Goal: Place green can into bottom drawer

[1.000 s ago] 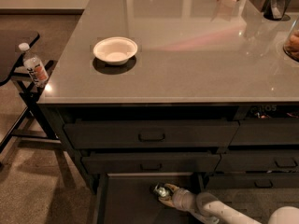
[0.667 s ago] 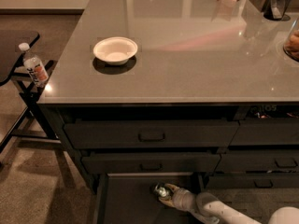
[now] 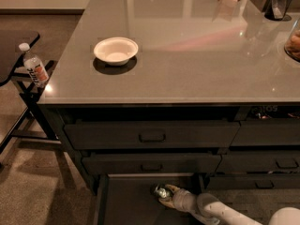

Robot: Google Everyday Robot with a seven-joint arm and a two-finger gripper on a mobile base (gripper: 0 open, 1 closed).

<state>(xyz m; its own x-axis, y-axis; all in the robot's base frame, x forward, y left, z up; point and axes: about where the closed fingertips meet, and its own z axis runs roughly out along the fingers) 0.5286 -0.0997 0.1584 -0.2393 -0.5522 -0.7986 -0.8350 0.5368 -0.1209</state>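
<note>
The bottom drawer (image 3: 126, 203) is pulled open at the bottom of the left column, with a dark flat floor. The green can (image 3: 160, 191) lies inside it near the back right, its silver end facing up. My gripper (image 3: 165, 194) reaches in from the lower right on a pale arm and sits right at the can, its fingers around or against it. The two handled drawer fronts above are closed.
A white bowl (image 3: 116, 50) sits on the grey counter (image 3: 187, 55). A clear bottle with an orange label (image 3: 33, 68) stands on a dark stand at left. Dark containers (image 3: 276, 1) stand at the counter's back right. The right column's drawers (image 3: 262, 163) are closed.
</note>
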